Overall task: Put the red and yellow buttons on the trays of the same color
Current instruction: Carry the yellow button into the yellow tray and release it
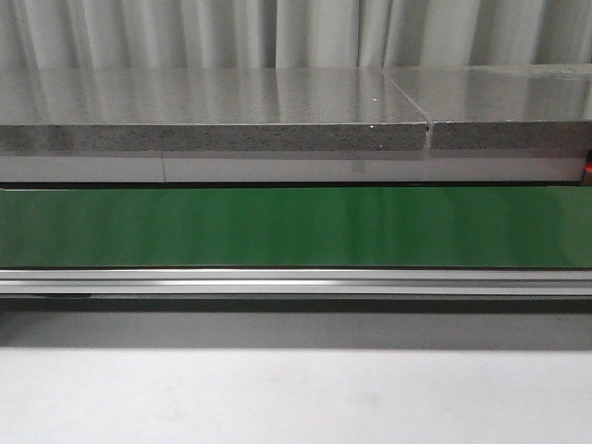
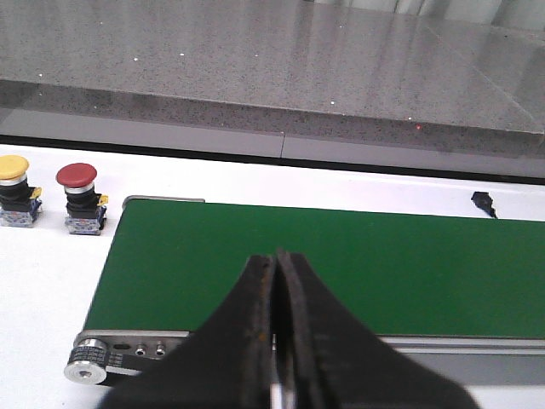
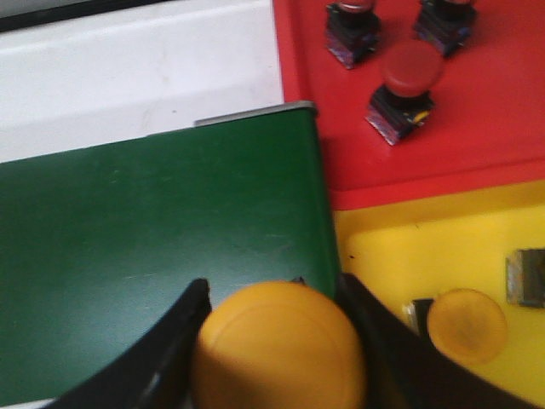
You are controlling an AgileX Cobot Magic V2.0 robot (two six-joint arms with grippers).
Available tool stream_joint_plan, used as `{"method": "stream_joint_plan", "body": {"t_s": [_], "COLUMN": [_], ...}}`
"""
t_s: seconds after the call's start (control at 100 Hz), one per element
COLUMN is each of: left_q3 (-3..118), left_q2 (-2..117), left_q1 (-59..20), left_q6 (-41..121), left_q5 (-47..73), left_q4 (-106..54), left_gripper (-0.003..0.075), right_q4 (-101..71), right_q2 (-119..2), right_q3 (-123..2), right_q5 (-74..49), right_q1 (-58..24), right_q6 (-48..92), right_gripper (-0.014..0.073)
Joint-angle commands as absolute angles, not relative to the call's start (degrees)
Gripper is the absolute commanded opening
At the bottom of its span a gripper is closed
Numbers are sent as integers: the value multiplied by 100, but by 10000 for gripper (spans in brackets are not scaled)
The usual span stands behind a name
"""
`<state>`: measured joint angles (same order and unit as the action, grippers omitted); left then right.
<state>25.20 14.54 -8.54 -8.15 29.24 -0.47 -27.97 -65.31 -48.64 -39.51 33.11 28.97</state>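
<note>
gripping yellow button (image 3: 279,348), right hand (image 3: 272,341)

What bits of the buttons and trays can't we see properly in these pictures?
- Front view: only the green belt and a sliver of something red at the right edge; the rest of the buttons and trays, and the arms, are out of frame.
- Right wrist view: the held yellow button hides its own body; the top edge cuts two red buttons.
- Left wrist view: small black thing too tiny to name.
</note>
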Motion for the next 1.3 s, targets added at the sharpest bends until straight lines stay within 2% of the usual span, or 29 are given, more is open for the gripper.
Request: {"method": "stream_joint_plan", "body": {"t_s": [0.0, 0.45, 0.84, 1.29], "left_q3": [2681, 2681, 2681, 2681], "left_q2": [1502, 1502, 1502, 1502], "left_q1": [-887, -887, -887, -887], "left_q6": [-814, -814, -814, -814], "left_q5": [2525, 2525, 2525, 2525], "left_q4": [-45, -45, -45, -45], "left_gripper": [-19, -19, -19, -19], "right_q4": [-2872, -680, -693, -709], "right_q2": [-6381, -6381, -6381, -7092], "right_q3": [-5056, -4745, -3307, -3264], "right_q5": [-3927, -3946, -2543, -1929], "right_q1": [3548, 3808, 3808, 3808], "right_q6": [2676, 715, 488, 448], "right_gripper": [192, 192, 192, 192]}}
